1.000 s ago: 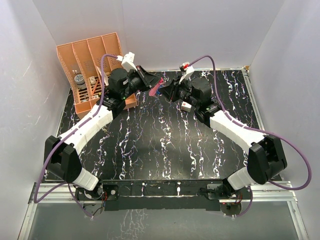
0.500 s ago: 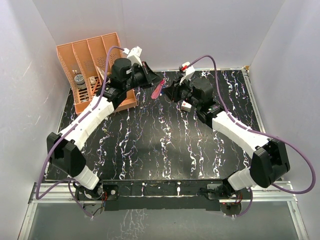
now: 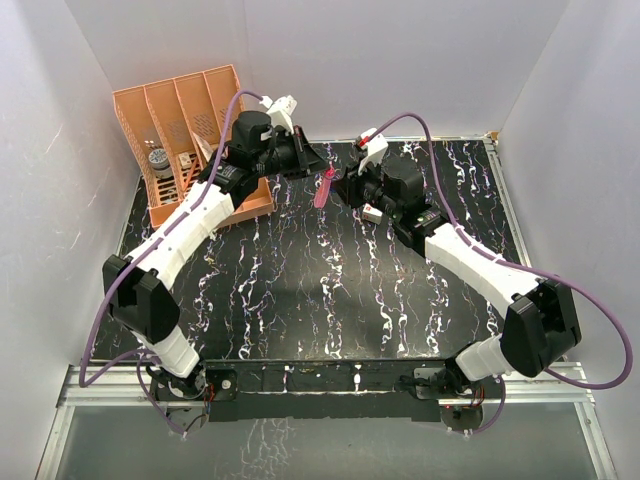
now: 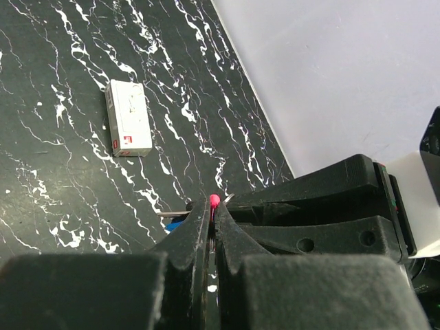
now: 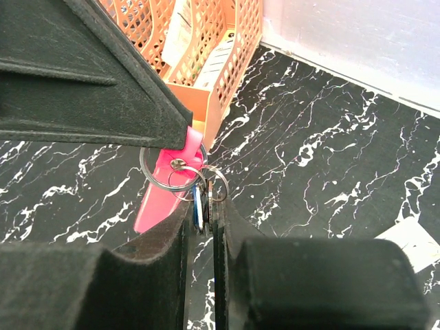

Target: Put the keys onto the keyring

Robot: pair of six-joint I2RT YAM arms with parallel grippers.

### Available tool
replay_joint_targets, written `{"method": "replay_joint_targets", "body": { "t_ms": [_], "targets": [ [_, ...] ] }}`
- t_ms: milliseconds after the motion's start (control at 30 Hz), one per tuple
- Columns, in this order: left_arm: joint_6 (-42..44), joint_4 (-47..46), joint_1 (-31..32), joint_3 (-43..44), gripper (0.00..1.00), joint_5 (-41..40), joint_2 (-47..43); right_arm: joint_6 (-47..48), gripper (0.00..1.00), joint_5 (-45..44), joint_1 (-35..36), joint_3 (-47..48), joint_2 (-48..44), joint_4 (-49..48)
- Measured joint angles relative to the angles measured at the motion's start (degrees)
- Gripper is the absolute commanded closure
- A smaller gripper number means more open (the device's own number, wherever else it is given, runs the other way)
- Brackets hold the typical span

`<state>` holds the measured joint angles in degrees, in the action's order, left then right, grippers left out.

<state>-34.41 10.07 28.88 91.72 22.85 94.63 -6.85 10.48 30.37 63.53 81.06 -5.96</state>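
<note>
Left fingers (image 4: 194, 230), pressed fully together, pinch the pink strap fob (image 5: 159, 196) of the keyring (image 5: 170, 172) and hold it in the air above the far part of my worktop (image 3: 330, 280). Right fingers (image 5: 172, 240), nearly closed, grip the blue-headed key (image 5: 197, 205) right at the silver ring. A white box (image 4: 128, 127) lies on the worktop below.

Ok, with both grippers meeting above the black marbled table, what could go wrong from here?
The left gripper pinches just one end of the flat pink-red strap fob; pushing could swivel its thin silver ring.
The blue-headed key sits between the right gripper's very tips, so it may slip and drop.
The two grippers nearly touch and could collide.
</note>
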Motion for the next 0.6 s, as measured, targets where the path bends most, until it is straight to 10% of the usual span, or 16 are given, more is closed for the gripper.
{"method": "replay_joint_targets", "body": {
  "t_ms": [600],
  "targets": [
    [2.75,5.81,0.0,2.08,1.0,3.37,0.76,2.73,0.58,-7.15,-0.04,-0.63,-1.42,1.44]
  ]
}}
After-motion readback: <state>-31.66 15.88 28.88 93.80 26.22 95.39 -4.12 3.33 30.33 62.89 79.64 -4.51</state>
